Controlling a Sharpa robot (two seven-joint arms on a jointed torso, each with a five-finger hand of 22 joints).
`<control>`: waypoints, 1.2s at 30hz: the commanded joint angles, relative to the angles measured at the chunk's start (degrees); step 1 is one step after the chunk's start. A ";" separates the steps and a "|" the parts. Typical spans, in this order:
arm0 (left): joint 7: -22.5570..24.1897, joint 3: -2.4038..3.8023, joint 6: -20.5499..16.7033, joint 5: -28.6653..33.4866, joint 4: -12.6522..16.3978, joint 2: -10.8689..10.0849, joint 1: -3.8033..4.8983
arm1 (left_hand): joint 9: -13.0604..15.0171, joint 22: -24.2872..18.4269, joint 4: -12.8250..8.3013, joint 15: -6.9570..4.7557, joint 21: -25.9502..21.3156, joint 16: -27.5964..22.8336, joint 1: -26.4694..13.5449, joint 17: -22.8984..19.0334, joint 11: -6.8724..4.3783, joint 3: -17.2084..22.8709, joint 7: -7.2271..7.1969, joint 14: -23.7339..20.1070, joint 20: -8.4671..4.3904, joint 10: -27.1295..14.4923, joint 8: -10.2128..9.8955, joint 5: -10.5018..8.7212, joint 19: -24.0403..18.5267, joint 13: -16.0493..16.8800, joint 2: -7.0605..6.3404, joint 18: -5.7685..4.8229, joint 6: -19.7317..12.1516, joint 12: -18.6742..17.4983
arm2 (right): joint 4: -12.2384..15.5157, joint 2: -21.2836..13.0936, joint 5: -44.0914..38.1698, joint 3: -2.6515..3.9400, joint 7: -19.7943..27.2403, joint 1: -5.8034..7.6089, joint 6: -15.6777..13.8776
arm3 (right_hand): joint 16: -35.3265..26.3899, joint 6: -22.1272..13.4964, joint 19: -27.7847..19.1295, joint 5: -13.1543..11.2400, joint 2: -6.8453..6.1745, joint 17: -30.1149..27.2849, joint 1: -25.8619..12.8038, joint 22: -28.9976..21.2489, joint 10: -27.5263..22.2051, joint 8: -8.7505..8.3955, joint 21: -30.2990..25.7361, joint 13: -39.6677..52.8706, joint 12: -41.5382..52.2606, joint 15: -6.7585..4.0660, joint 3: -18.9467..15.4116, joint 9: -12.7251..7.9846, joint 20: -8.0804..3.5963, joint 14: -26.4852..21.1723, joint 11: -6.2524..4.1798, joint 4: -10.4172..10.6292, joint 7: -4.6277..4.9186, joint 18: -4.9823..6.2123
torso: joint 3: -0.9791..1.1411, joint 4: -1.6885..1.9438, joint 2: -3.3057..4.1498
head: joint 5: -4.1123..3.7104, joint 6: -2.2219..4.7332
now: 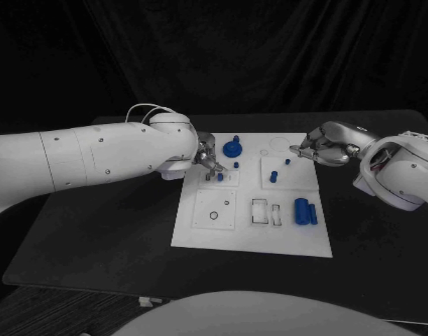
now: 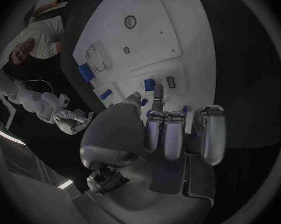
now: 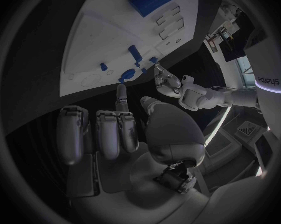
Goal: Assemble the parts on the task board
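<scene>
While the left robot hand (image 1: 206,155) hangs over the far left part of the task board (image 1: 199,234), one finger reaches down beside a small blue peg (image 1: 220,177) with the thumb close by and the other fingers curled in; whether it actually pinches the peg I cannot tell, since the wrist view shows the fingertip (image 2: 158,90) just next to the blue piece rather than plainly around it. The right robot hand (image 1: 325,152) hovers at the far right edge of the board with fingers mostly folded and one extended, holding nothing I can make out. Outward from the hands, a blue gear (image 1: 233,148) stands near the far edge, two more small pegs (image 1: 275,176) sit on the right-hand block, and two blue cylinders (image 1: 305,211) lie side by side at the right, next to empty rectangular slots (image 1: 261,211); a ring-shaped recess (image 1: 214,215) is open on the near left. For this step, my judgement is that the left fingers should close squarely on the peg's sides, lift straight and keep it upright, because a tilted peg would likely jam at its hole. The board lies flat on a dark bench (image 1: 93,238), with black drapery behind.
</scene>
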 commanded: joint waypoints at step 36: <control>0.40 0.04 1.75 0.49 -2.23 2.18 -1.14 | -1.62 12.34 -2.67 0.38 -1.67 0.15 4.12 15.09 0.35 4.48 0.36 6.06 0.49 5.99 -2.11 10.47 1.97 15.10 -0.77 0.83 0.37 0.15 | 0.25 -0.10 -0.09 0.04 -0.72 -0.15 0.59 | -0.33 -0.47 2.64 -0.29 0.50 11.80 -0.26 12.92 3.97 0.38 -0.26 11.41 -0.29 0.11 0.22 0.14 0.18 5.14 0.14 0.00 -0.03 0.71 | 0.02 0.01 -0.02 | 0.14 0.00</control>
